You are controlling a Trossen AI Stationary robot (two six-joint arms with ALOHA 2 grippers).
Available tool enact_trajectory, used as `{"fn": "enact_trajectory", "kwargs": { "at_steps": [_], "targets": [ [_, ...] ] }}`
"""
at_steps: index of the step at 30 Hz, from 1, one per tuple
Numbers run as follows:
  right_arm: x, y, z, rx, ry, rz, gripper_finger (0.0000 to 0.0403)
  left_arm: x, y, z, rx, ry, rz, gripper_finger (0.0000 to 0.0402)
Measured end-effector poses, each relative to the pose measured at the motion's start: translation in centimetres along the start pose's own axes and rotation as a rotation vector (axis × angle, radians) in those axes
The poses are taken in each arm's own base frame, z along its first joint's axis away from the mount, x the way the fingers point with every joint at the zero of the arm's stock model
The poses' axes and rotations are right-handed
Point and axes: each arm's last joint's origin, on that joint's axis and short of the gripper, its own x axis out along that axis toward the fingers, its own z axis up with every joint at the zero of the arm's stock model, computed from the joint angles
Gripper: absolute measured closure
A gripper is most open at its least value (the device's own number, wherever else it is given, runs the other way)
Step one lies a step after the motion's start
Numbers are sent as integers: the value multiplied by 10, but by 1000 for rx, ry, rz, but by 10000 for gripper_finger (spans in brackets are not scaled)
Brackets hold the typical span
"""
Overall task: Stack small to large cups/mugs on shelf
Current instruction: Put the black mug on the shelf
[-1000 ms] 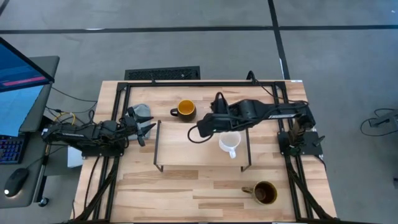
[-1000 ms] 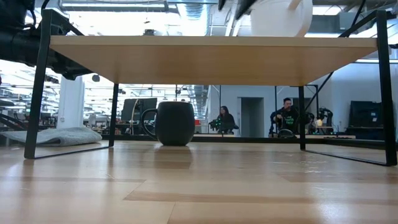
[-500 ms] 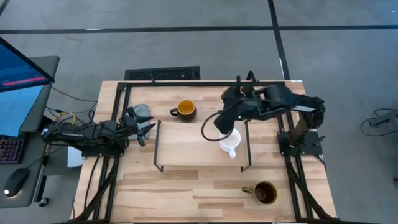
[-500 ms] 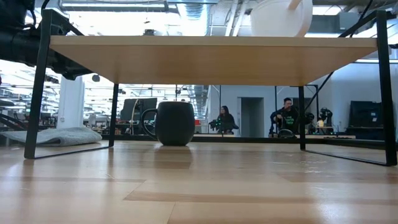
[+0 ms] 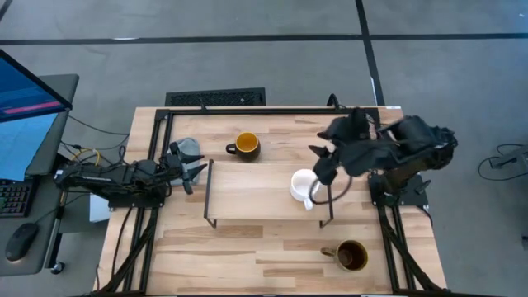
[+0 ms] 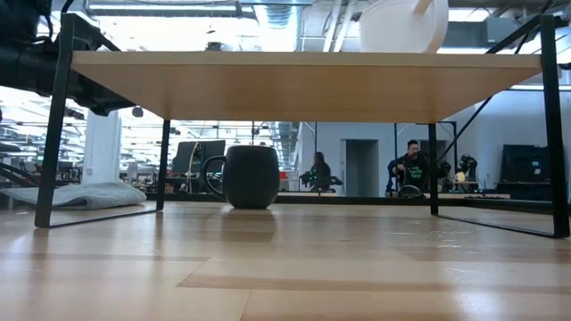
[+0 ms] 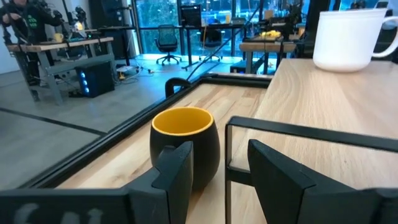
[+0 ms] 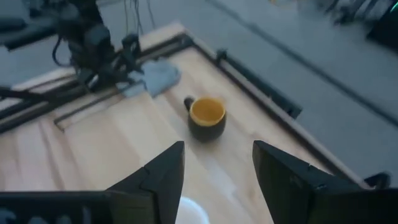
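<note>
Right gripper (image 5: pixel 323 162) raised, fingers spread wide, empty, well above white mug (image 5: pixel 303 186) on shelf (image 5: pixel 247 198); left gripper (image 5: pixel 196 172) open, low at shelf's end.

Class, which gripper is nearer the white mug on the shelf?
Right. The right gripper is drawing back well above the white mug; the left gripper waits past the shelf's opposite end.

Light-wood desk (image 5: pixel 272 247) on grey floor. Grey cloth (image 5: pixel 188 149) crumpled at desk's left edge; also seen in low view (image 6: pixel 76 194). Black keyboard (image 5: pixel 215 98) just beyond desk's far edge. Monitor (image 5: pixel 25 87), second keyboard (image 5: pixel 12 199) and mouse (image 5: pixel 21 240) on side stand, left. Two seated persons (image 6: pixel 410 169) in room behind.
</note>
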Motion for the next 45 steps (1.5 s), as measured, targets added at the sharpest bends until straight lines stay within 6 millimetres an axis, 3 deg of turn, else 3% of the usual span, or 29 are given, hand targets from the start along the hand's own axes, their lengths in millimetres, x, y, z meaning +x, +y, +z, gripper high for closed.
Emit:
{"fn": "enact_trajectory", "kwargs": {
  "at_steps": [8,15,21,31,45],
  "targets": [
    [-26,0,-10,-137,-102,-10,189,0,0,0,-2,0,-1,255],
    [-15,-18,-32,-187,-56,-85,189,0,0,0,-4,-3,-1,255],
    [-4,-54,-69,-101,-21,-157,189,0,0,0,-19,-4,-1,255],
    [16,-92,-144,15,-76,-69,189,0,0,0,-20,-4,5,255],
    [46,-111,-217,-54,-269,265,189,0,0,1,-31,-6,6,255]
  ]
}}
